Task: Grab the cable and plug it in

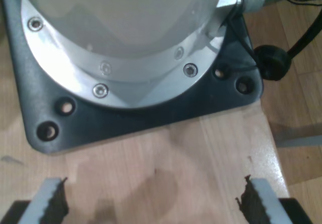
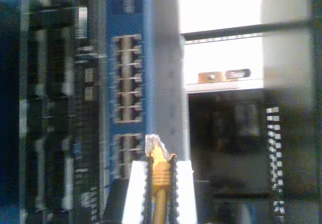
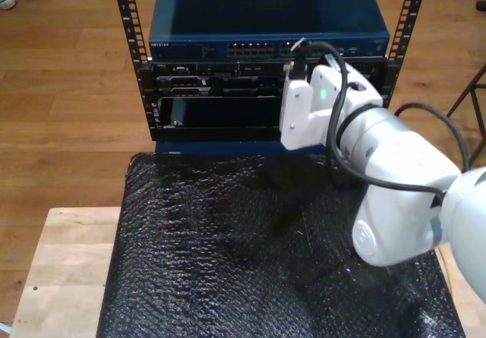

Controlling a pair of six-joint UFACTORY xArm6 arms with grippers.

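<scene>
**Desk:** Where does the cable [image 2: 160,176] sit against the jaws?

**Photographer:** My second gripper [image 2: 160,171] has its jaws closed narrowly on it. The orange-yellow boot stands upright between the two ribbed black pads [image 2: 173,183], and the clear plastic plug pokes out just past the fingertips, in front of the blue network switch [image 2: 126,58] and level with its lower block of ports [image 2: 127,151]. I cannot tell whether the plug touches the switch.

**Desk:** How does the cable look?

**Photographer:** Thin, orange-yellow, running straight down between the pads out of frame. The clear tip is blurred. In the exterior view the gripper's tip [image 3: 291,58] shows right at the front of the switch [image 3: 190,49] in the rack [image 3: 137,57], toward the exterior view's right.

**Desk:** And the other one?

**Photographer:** My first gripper [image 1: 153,201] has its jaws spread wide, holding nothing, over a pale wooden tabletop [image 1: 191,148] near a dark base plate [image 1: 151,113] bolted under a silver flange [image 1: 75,78].
</scene>
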